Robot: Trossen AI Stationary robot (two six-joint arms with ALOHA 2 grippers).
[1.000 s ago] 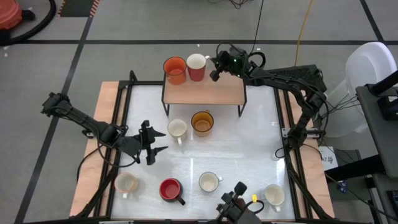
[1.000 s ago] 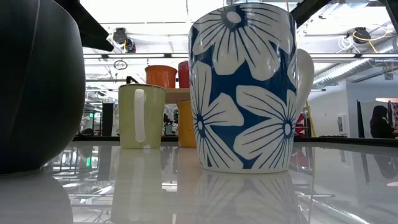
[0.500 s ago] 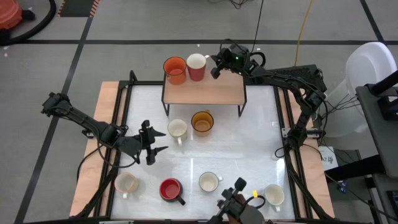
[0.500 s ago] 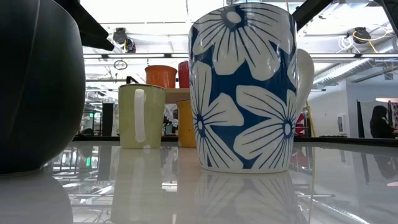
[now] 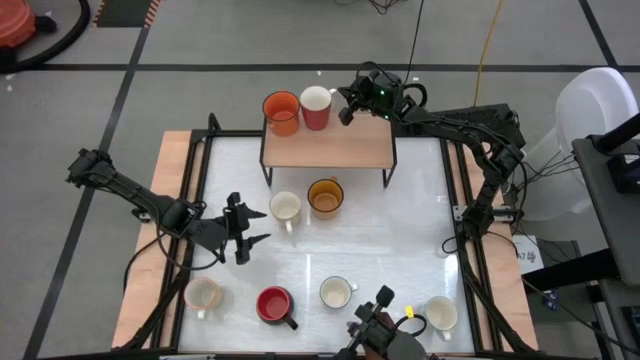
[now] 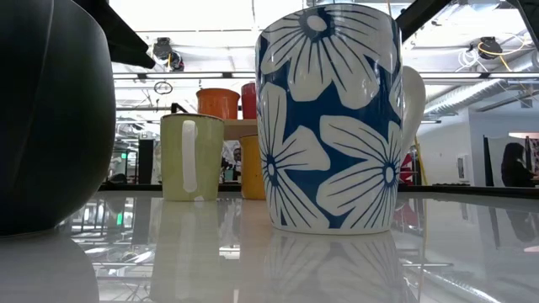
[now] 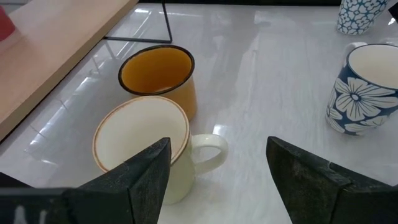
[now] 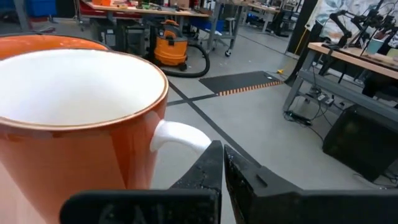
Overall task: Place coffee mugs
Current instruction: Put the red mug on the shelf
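Observation:
On the wooden shelf [image 5: 330, 148] at the table's far side stand an orange mug [image 5: 281, 112] and a red mug [image 5: 315, 105] with a white inside and a white handle [image 8: 181, 137]. My right gripper [image 5: 345, 108] [image 8: 222, 163] is shut, level with the shelf, right of that handle. My left gripper [image 5: 262, 227] [image 7: 217, 168] is open at mid-table, its fingers apart from a cream mug [image 5: 285, 208] [image 7: 142, 146] in front of it. An amber mug [image 5: 325, 197] [image 7: 158, 73] stands beside the cream one. A blue-flowered mug [image 5: 336, 292] [image 6: 328, 118] stands upright near the front. My right gripper's shut fingertips [image 8: 214, 152] lie level right beside the red mug's white handle, coming from the table's right. I cannot tell whether they touch it. The mug stands upright on the shelf.
Along the near edge stand a cream mug [image 5: 204, 295], a red mug [image 5: 274, 305] and a white mug [image 5: 440, 314]. A dark rounded shape [image 6: 50, 118] fills the low view's left. The shelf's right half and the table's middle right are bare.
My right gripper has barely moved, staying beside the red mug's handle and shut. The mugs have kept their places.

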